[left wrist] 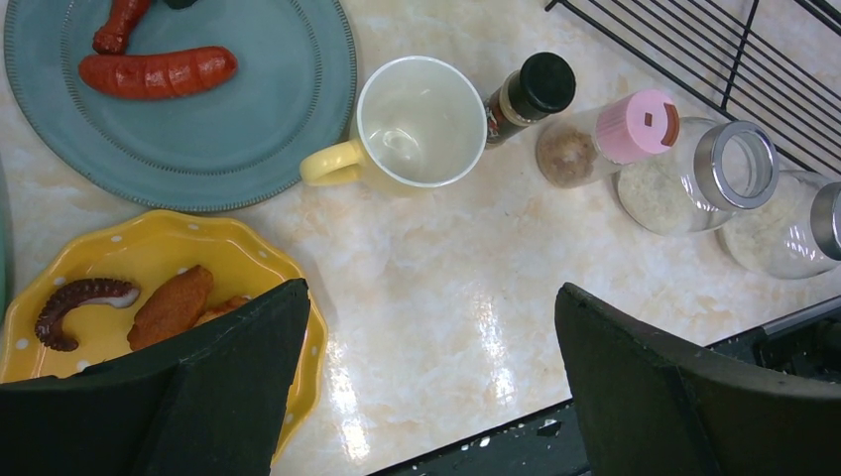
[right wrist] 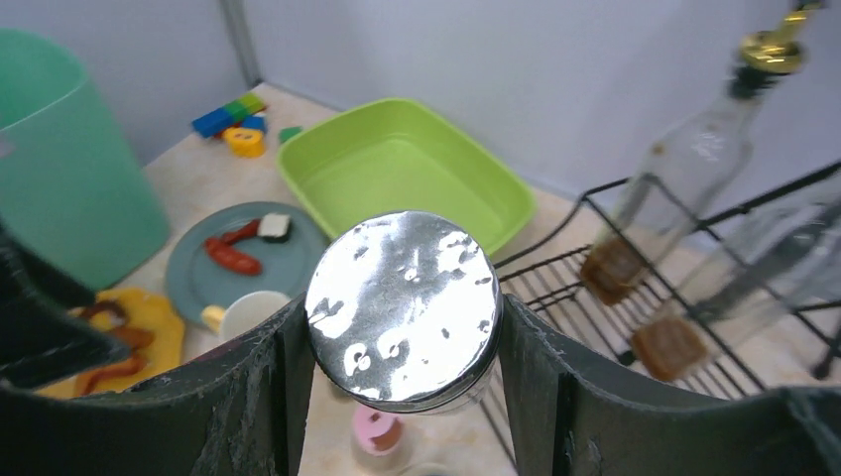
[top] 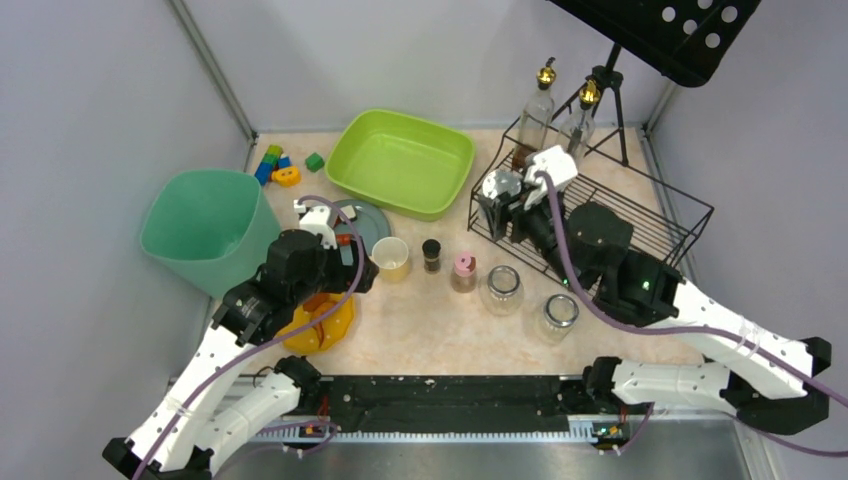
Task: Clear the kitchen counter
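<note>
While the surface (top: 440, 335) beneath both arms is crowded with kitchenware, the wire rack (top: 660, 215) at far right looks like the drop spot. Right tool (right wrist: 400, 397) clamps a silver-lidded jar (right wrist: 402, 302) at the rack's left end: lower it upright, clear of the bottles (top: 537, 110). Left tool (left wrist: 431, 342) spread wide, empty, near-left.

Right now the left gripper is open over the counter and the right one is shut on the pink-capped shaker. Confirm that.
Wrong on one point: the right wrist view shows the right gripper shut on a silver-lidded jar, not the pink-capped shaker, which stands on the counter. The left gripper is open over it.
</note>
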Controlling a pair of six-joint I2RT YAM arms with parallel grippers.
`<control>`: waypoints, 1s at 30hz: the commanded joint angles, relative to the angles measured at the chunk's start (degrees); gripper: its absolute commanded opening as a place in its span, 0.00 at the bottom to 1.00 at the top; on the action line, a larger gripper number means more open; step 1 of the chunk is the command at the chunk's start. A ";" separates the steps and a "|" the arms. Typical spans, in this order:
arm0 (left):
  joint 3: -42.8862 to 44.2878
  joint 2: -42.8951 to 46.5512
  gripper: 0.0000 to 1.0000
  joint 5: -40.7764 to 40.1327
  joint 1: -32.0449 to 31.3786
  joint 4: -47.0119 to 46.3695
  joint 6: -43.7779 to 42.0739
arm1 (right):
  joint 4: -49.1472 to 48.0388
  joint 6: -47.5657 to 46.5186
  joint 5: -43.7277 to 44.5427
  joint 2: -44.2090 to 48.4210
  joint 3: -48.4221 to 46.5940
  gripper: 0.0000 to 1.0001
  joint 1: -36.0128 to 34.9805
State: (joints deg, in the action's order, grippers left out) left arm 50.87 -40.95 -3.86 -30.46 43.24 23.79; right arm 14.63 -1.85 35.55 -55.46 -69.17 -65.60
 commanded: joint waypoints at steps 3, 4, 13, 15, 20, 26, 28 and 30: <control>-0.07 0.89 0.98 1.11 0.03 -3.43 -1.07 | 3.57 -2.94 1.69 -0.21 -8.34 0.20 12.99; -0.03 0.87 0.98 1.20 0.00 -3.43 -1.10 | 4.12 -2.71 0.92 -0.40 -9.24 0.19 15.56; -0.32 1.36 0.98 2.46 -0.01 -3.62 -1.35 | 5.68 0.00 -0.01 -1.32 -13.12 0.18 31.67; -0.40 1.33 0.98 2.59 0.08 -3.63 -1.44 | 5.01 0.30 0.70 -1.93 -13.09 0.18 34.51; -0.61 1.28 0.98 2.86 0.06 -3.52 -1.47 | 4.67 5.18 -8.27 -4.29 -13.60 0.18 47.35; -1.24 1.70 0.98 3.17 0.05 -3.43 -1.18 | 3.85 9.10 -15.50 -6.81 -13.68 0.17 56.17; -1.40 1.87 0.98 3.16 0.10 -3.43 -1.19 | 3.38 10.21 -16.50 -7.30 -12.94 0.17 56.80; -1.31 1.91 0.98 3.08 0.08 -3.43 -1.27 | 2.68 11.10 -17.34 -7.52 -11.76 0.17 56.91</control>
State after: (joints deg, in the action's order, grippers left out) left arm 49.80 -40.12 -1.10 -30.46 42.46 22.79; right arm 23.49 5.74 22.96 -63.53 -79.31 -9.43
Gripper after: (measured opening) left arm 0.983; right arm 0.600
